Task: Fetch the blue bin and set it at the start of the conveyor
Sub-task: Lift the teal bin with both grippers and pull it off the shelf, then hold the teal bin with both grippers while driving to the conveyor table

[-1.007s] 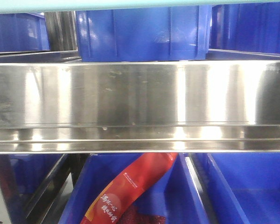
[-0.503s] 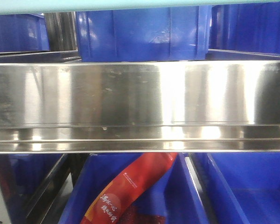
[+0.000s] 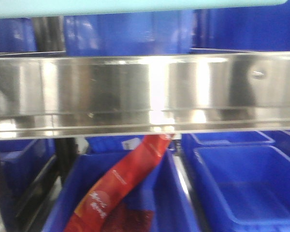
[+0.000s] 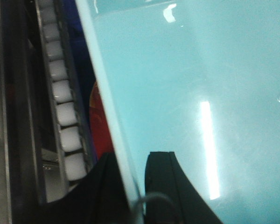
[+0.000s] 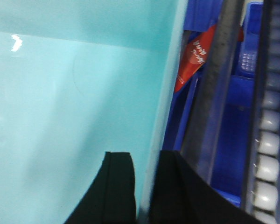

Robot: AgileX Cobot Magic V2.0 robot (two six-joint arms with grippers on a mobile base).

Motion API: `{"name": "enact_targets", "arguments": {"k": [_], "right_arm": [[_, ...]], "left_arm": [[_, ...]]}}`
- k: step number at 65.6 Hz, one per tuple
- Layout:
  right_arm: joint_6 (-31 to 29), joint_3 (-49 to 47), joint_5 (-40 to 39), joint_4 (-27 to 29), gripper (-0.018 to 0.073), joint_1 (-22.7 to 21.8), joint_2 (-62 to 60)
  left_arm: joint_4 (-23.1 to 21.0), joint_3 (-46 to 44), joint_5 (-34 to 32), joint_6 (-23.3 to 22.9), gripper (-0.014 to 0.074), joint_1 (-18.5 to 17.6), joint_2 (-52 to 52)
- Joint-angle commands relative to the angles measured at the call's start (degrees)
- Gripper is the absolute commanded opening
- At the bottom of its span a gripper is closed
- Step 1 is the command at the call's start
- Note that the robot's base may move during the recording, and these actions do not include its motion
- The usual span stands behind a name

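Note:
The blue bin [image 3: 135, 6] is a pale aqua tub; in the front view only its rim shows, as a strip along the top edge. Its smooth inside [image 4: 200, 70] fills the left wrist view. There my left gripper [image 4: 135, 182] is shut on the bin's side wall, one black finger inside and one outside. The same aqua bin [image 5: 74, 93] fills the right wrist view, and my right gripper [image 5: 147, 186] is shut on the opposite wall in the same way. The conveyor start is out of view.
A shiny steel shelf rail [image 3: 145, 92] crosses the front view. Dark blue ribbed bins [image 3: 241, 183] stand below and behind it, one holding a red packet [image 3: 121, 183]. White roller tracks [image 4: 63, 116] [image 5: 270, 130] run beside the aqua bin on both sides.
In the front view the shelf rail and dark bins have slid left and up, more of the lower bins shows, the aqua rim's right end has come into sight, and the picture is motion-blurred.

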Motion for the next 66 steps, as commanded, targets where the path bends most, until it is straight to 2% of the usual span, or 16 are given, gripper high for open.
{"name": "enact_targets", "arguments": {"k": [1,14,66], "right_arm": [[-1.59,-0.22,-4.88,-1.58,-0.0151,-0.26,0.15],[-1.59,-0.22,-7.05,-1.58,-0.0151,-0.26,0.28],[-1.59,-0.22,-7.05,-1.58,-0.0151,-0.26,0.28]], "left_arm": [[0.95,-0.14,-0.66,1.20,-0.0111,0.16,-1.14],[0.95,-0.14,-0.66,1.20,-0.0111,0.16,-1.14],[0.95,-0.14,-0.66,1.20,-0.0111,0.16,-1.14]]}}
